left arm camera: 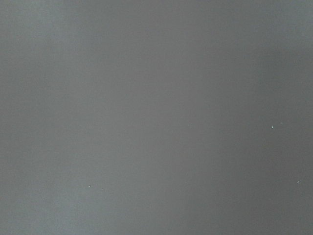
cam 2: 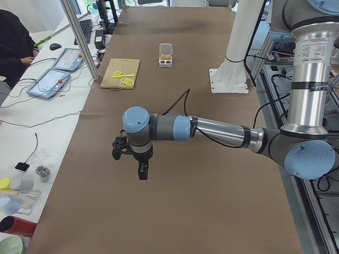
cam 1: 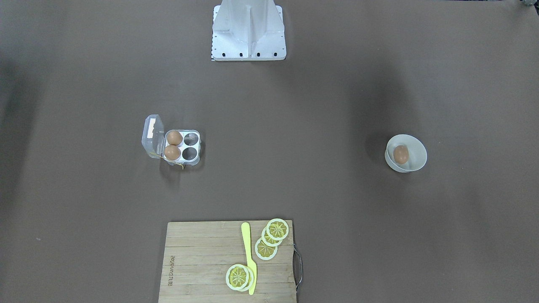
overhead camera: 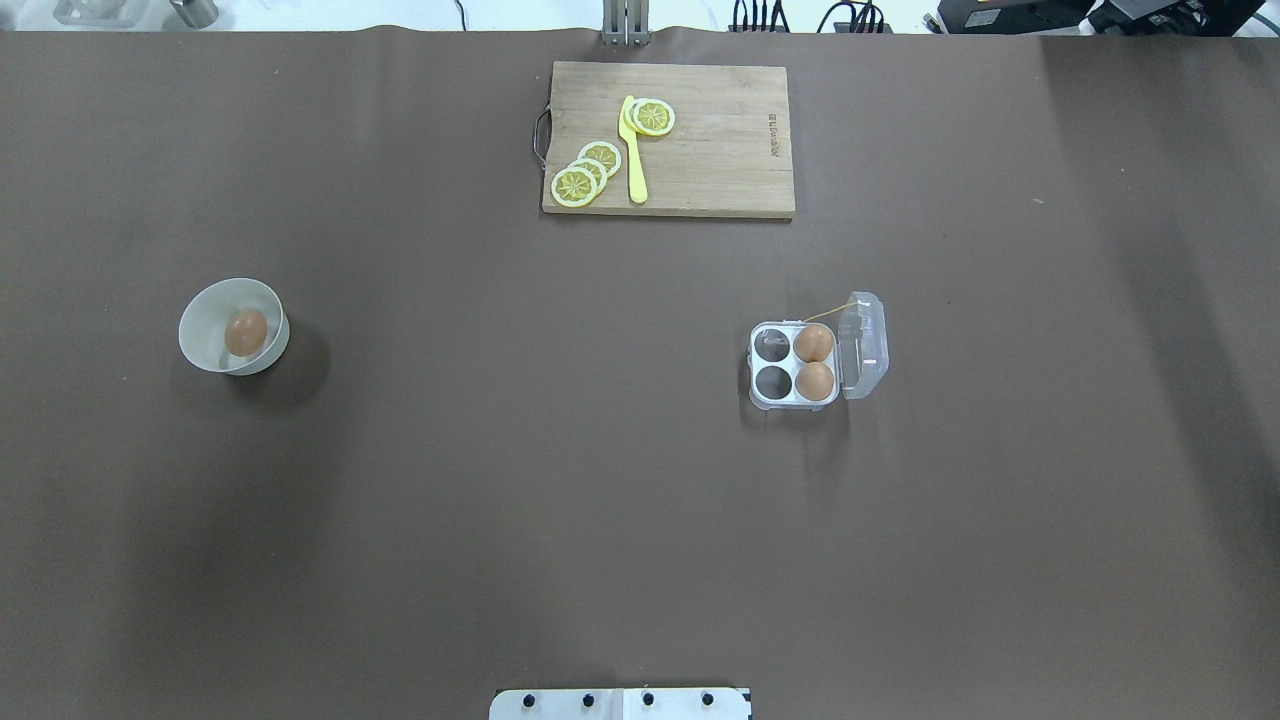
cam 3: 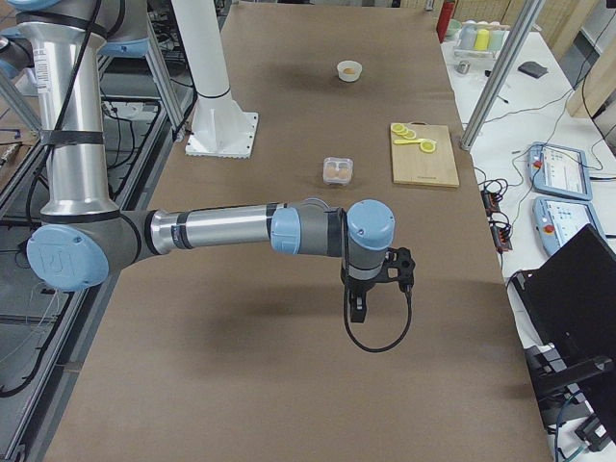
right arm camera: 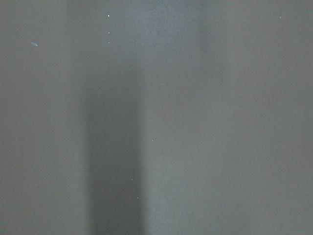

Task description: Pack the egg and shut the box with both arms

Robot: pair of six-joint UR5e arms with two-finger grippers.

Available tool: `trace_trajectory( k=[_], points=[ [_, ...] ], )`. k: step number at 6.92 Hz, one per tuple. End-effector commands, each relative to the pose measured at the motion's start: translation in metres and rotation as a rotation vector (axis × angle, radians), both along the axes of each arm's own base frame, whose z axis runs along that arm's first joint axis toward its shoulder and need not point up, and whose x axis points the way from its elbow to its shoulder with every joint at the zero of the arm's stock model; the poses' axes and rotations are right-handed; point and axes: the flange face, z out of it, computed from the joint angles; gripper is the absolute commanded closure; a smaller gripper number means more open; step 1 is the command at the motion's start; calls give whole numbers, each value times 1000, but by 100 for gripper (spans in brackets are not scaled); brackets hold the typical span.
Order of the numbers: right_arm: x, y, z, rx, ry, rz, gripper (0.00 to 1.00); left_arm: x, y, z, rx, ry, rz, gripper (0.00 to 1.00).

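Note:
One tan egg (cam 1: 401,154) lies in a white bowl (cam 1: 417,153) on the robot's left side; it also shows in the overhead view (overhead camera: 245,332). The box (cam 1: 182,145) stands open on the robot's right side (overhead camera: 790,363), with its clear lid (overhead camera: 863,345) raised. Two eggs (overhead camera: 813,343) fill the cells beside the lid; the other two cells are empty. My left gripper (cam 2: 142,172) and right gripper (cam 3: 358,308) hang over bare table, far from the box, and show only in the side views. I cannot tell whether they are open. Both wrist views show only brown table.
A wooden cutting board (overhead camera: 720,150) with a yellow knife (overhead camera: 634,150) and lemon slices (overhead camera: 585,175) lies at the table's far middle. The robot's base (cam 1: 248,29) stands at the near middle. Operator desks with tablets (cam 2: 50,82) flank the far edge.

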Motion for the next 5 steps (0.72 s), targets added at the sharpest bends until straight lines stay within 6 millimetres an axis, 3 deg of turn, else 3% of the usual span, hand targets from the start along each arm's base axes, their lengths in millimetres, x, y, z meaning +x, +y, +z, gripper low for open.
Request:
trace_trajectory(
  k=[1, 3, 4, 5],
  points=[
    [-1, 0, 2, -7, -11, 2, 0, 0, -3, -9, 14, -8, -2, 1],
    [-2, 0, -1, -4, -34, 3, 0, 0, -5, -15, 34, -13, 1, 1],
    [-3, -1, -2, -5, -40, 3, 0, 1, -10, 0, -1, -8, 5, 1],
    [-3, -1, -3, -2, -40, 3, 0, 1, -12, -9, 27, -10, 7, 1]
  ],
)
